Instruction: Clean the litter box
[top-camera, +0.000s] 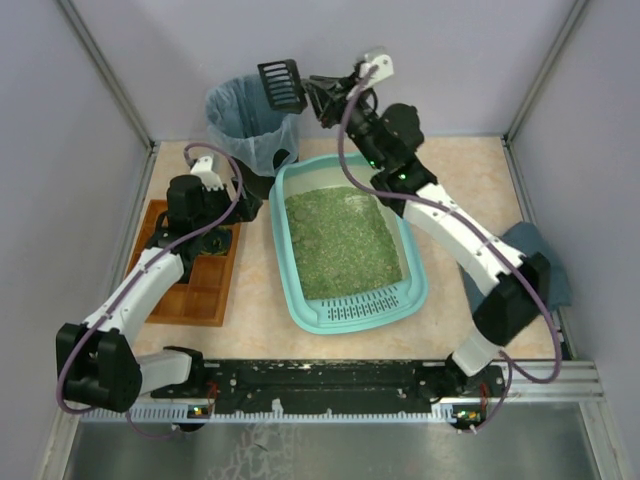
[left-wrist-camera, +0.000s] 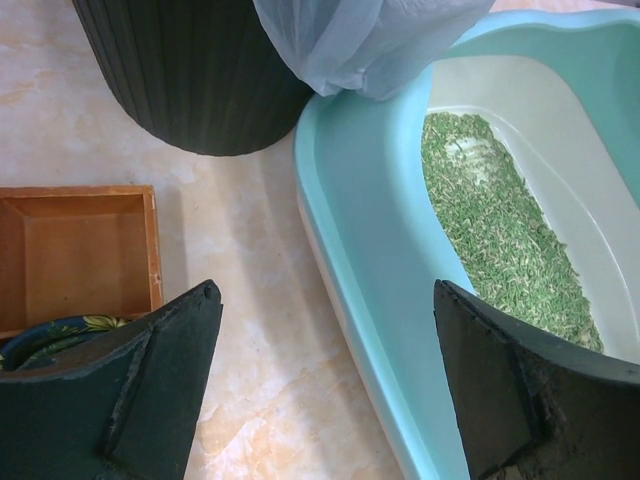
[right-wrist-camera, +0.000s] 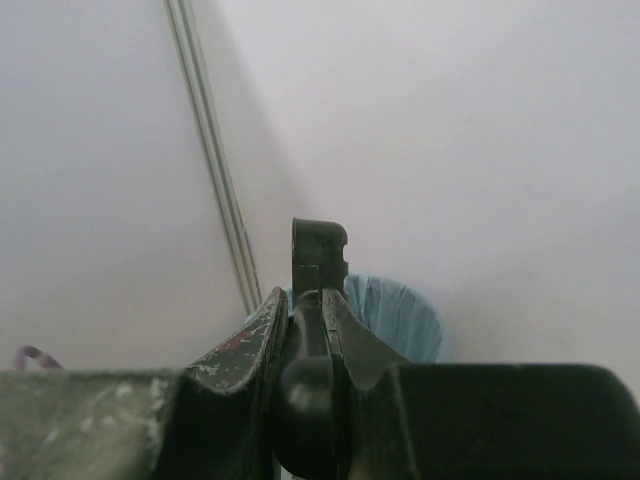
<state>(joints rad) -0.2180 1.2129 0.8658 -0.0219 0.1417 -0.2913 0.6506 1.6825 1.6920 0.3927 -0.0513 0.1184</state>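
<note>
The teal litter box (top-camera: 283, 270) lies in the middle of the table, its slotted lip toward the arms, holding greenish litter (top-camera: 340, 240). My right gripper (top-camera: 325, 100) is shut on the handle of a black slotted scoop (top-camera: 282, 85), held high over the black bin (top-camera: 240, 120). In the right wrist view the gripper (right-wrist-camera: 305, 305) clamps the scoop (right-wrist-camera: 318, 245) with the bin (right-wrist-camera: 400, 315) below. My left gripper (top-camera: 248, 192) hangs open and empty beside the box's far left corner. In the left wrist view the left gripper (left-wrist-camera: 325, 295) straddles the litter box's rim (left-wrist-camera: 370, 220).
A brown wooden compartment tray (top-camera: 205, 285) sits left of the box, under the left arm; its corner shows in the left wrist view (left-wrist-camera: 80, 250). The bin (left-wrist-camera: 200, 70) with its blue-grey bag (left-wrist-camera: 370, 40) touches the box's far left corner. A dark blue cloth (top-camera: 545, 265) lies at the right edge.
</note>
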